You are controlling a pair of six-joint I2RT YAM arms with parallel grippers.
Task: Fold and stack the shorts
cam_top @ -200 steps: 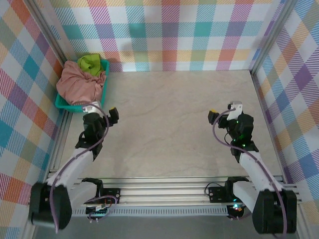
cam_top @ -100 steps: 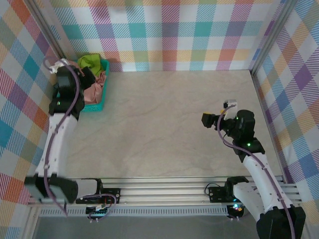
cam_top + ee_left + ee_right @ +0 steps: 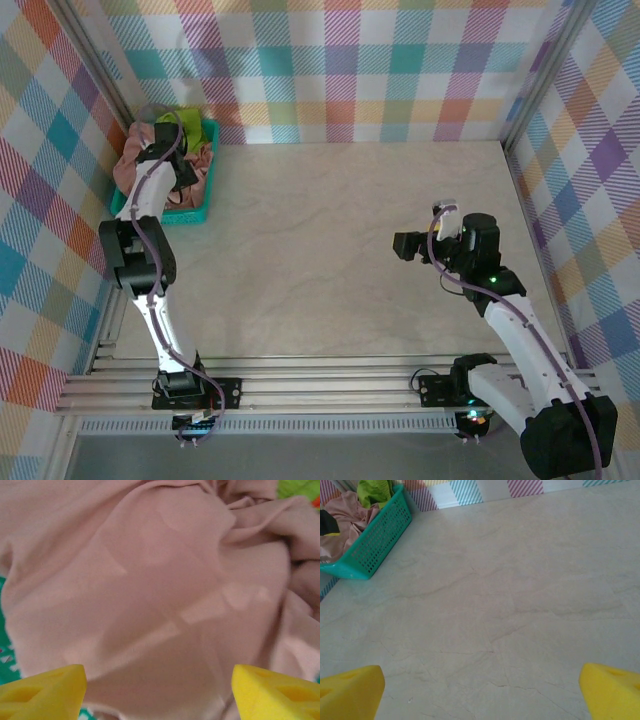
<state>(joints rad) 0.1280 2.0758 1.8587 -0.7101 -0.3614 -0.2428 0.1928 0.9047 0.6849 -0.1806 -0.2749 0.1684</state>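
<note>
Left gripper over basket, jaws wide apart, pink shorts close beneath, nothing gripped. Green shorts at basket's far end. Right gripper fully open, empty, above table.

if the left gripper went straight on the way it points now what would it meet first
Most likely the dusty pink shorts. The cloth lies right ahead of the left gripper, between its open yellow fingertips, heaped in the teal basket. How near the cloth is, I cannot tell.
</note>
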